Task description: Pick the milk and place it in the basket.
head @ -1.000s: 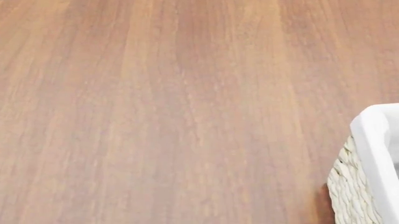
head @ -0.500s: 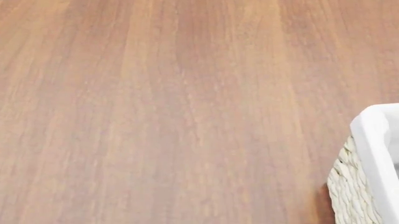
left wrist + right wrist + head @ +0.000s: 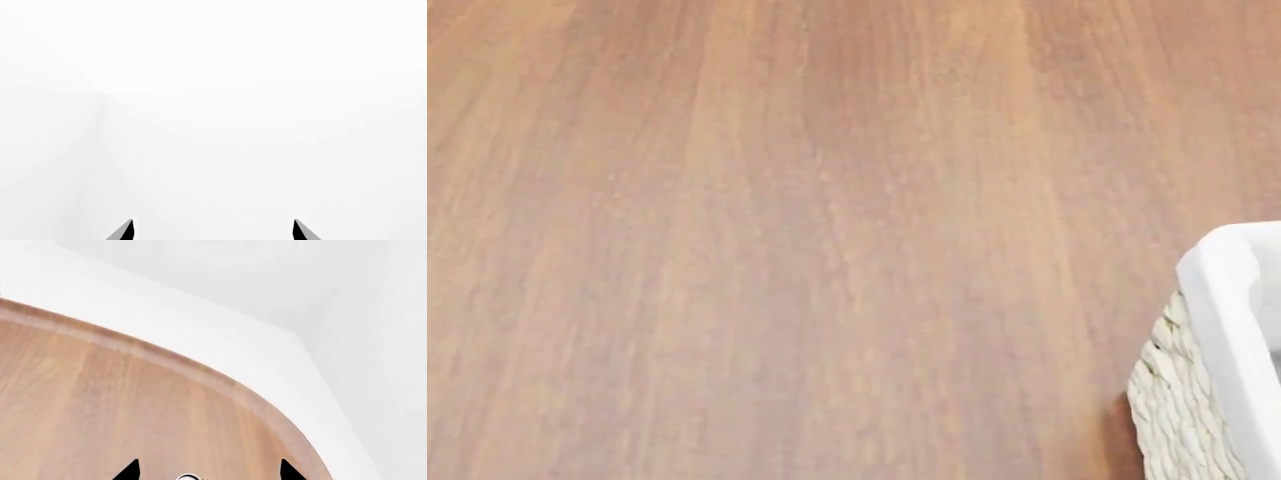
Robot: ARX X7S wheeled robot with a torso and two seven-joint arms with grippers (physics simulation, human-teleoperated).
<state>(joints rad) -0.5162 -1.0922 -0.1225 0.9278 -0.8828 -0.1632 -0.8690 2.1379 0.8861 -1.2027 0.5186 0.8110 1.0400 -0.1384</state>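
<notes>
The basket (image 3: 1208, 390) shows only as a corner at the right edge of the head view: cream woven wicker with a white cloth liner over its rim. The milk is out of view in every frame. My left gripper (image 3: 213, 230) is open, its two dark fingertips wide apart with only blank white surroundings between them. My right gripper (image 3: 208, 471) is open over a light wooden table top (image 3: 100, 415), with nothing gripped. Neither arm shows in the head view.
The head view looks down on a reddish-brown wood table (image 3: 761, 250). In the right wrist view the table's rounded edge (image 3: 200, 375) curves against white floor and walls. A small white round thing (image 3: 187, 477) peeks in between the right fingertips.
</notes>
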